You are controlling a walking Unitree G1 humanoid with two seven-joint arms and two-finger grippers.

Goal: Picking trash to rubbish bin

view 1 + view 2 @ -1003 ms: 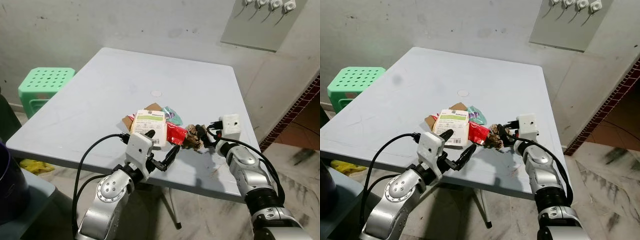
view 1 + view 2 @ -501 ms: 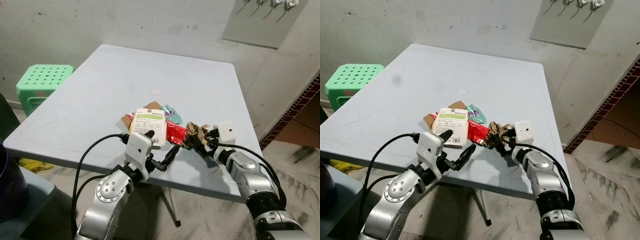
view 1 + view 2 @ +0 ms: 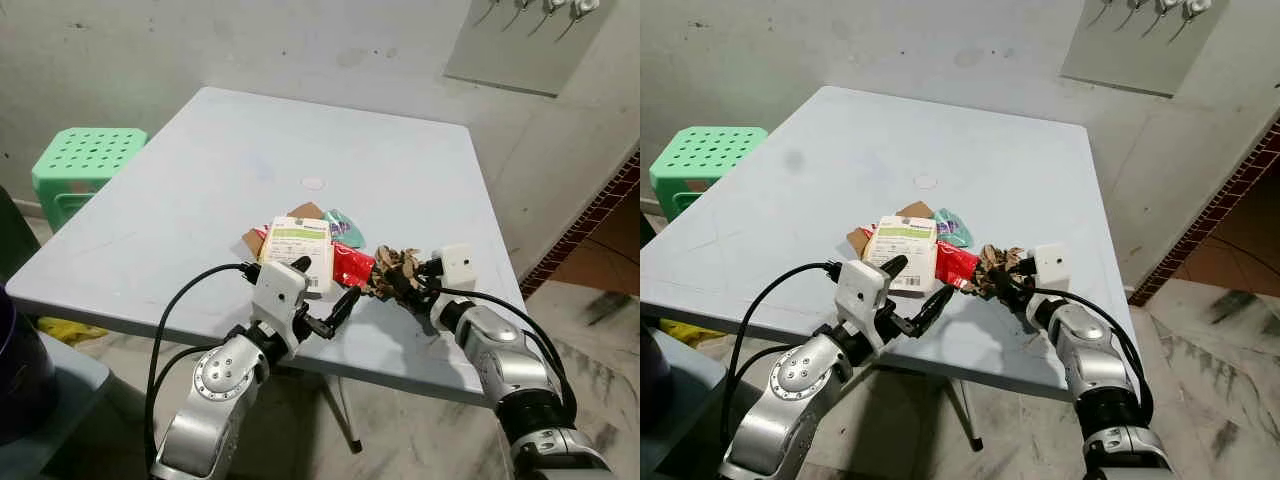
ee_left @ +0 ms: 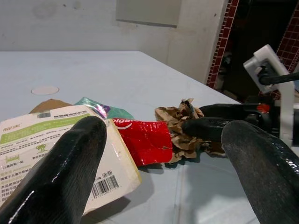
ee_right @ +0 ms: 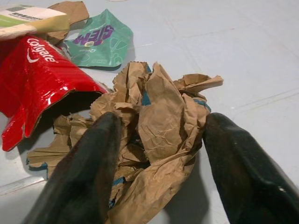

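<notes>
Grey bench [image 3: 200,190] near bare wall carries trash heap at near edge. Right pincer [image 5: 159,158] spread wide, straddling crumpled brown paper [image 5: 154,116] beside red Colgate box [image 5: 42,79]. Paper likely light, soft, springy; pinch through thick middle. Left pincer [image 3: 322,298] wide, near white packet [image 3: 303,250].

The crumpled paper [image 5: 154,135] is brown with teal flecks. The toothpaste box [image 5: 39,79] is red with white lettering. The tabletop [image 3: 200,180] is pale grey, the stool [image 3: 85,165] at the left mint green.

Trash pile [image 3: 330,250] on table [image 3: 200,190], stool [image 3: 85,165] left
</notes>
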